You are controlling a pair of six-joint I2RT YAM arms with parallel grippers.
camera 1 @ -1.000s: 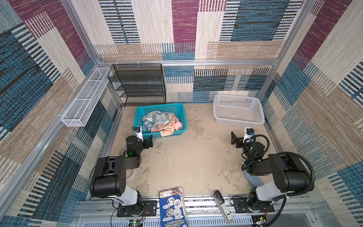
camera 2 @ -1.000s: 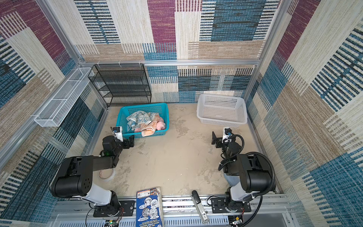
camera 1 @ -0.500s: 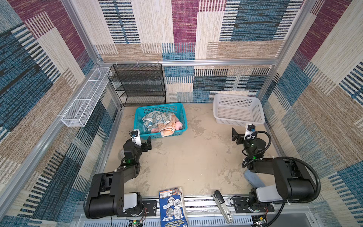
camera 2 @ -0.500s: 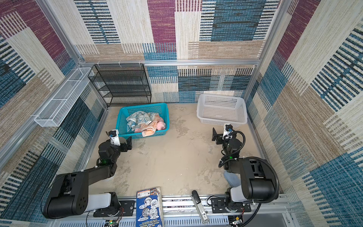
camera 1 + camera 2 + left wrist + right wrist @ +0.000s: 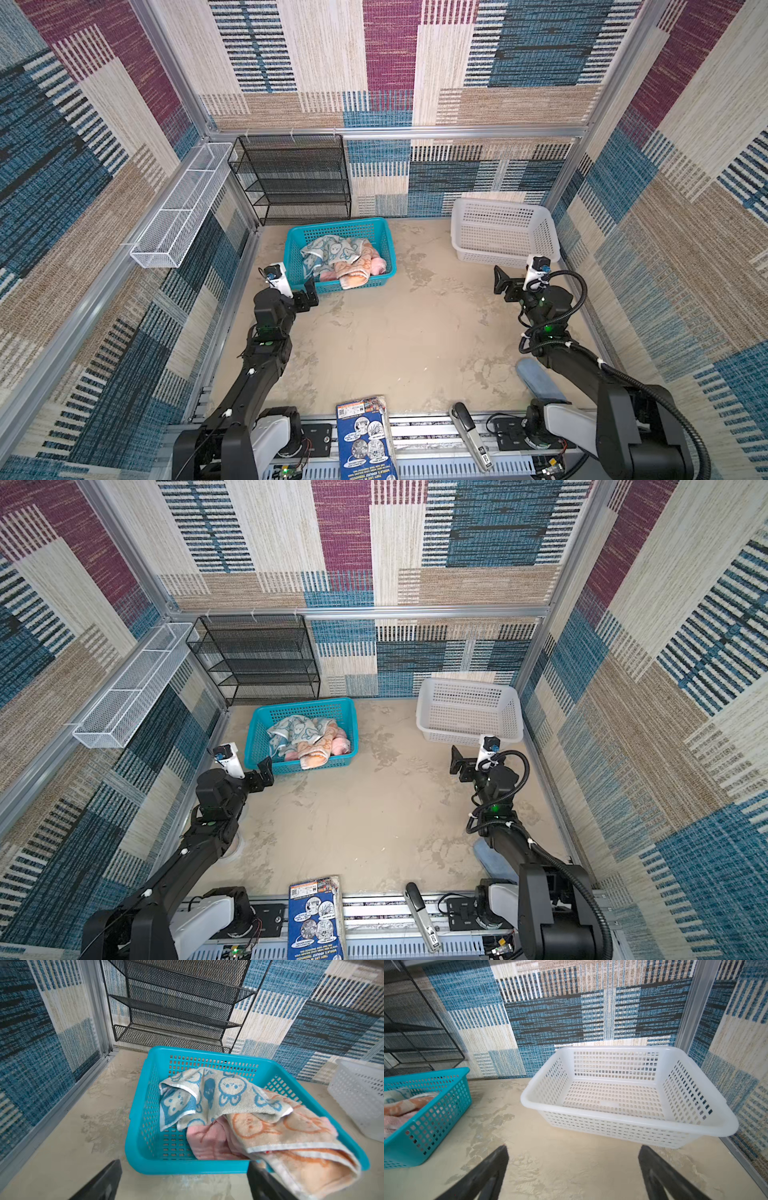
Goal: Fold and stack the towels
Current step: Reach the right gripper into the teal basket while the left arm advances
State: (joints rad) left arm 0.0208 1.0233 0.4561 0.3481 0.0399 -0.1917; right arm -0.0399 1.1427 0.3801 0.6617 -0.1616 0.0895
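The towels lie crumpled in a teal basket point(image 5: 338, 224) point(image 5: 143, 1105) at the back left. The blue print towel point(image 5: 332, 253) point(image 5: 218, 1093) is on top. The orange print towel point(image 5: 357, 272) point(image 5: 291, 1136) hangs over the near rim, and the pink towel point(image 5: 379, 266) point(image 5: 207, 1140) is underneath. My left gripper point(image 5: 301, 293) point(image 5: 185, 1164) is open just in front of the basket's near left corner, holding nothing. My right gripper point(image 5: 513, 286) point(image 5: 573, 1148) is open over bare floor in front of the empty white basket point(image 5: 503, 208) point(image 5: 623, 1118).
A black mesh shelf point(image 5: 291, 178) stands behind the teal basket, and a white wire tray point(image 5: 178, 208) hangs on the left wall. A blue printed box point(image 5: 365, 440) and a black-and-silver tool point(image 5: 469, 436) lie at the front rail. A blue pad point(image 5: 536, 376) lies under the right arm.
Both arms have unfolded, their elbows dropping back toward the front rail, while the grippers rose a little. Both grippers stayed open.
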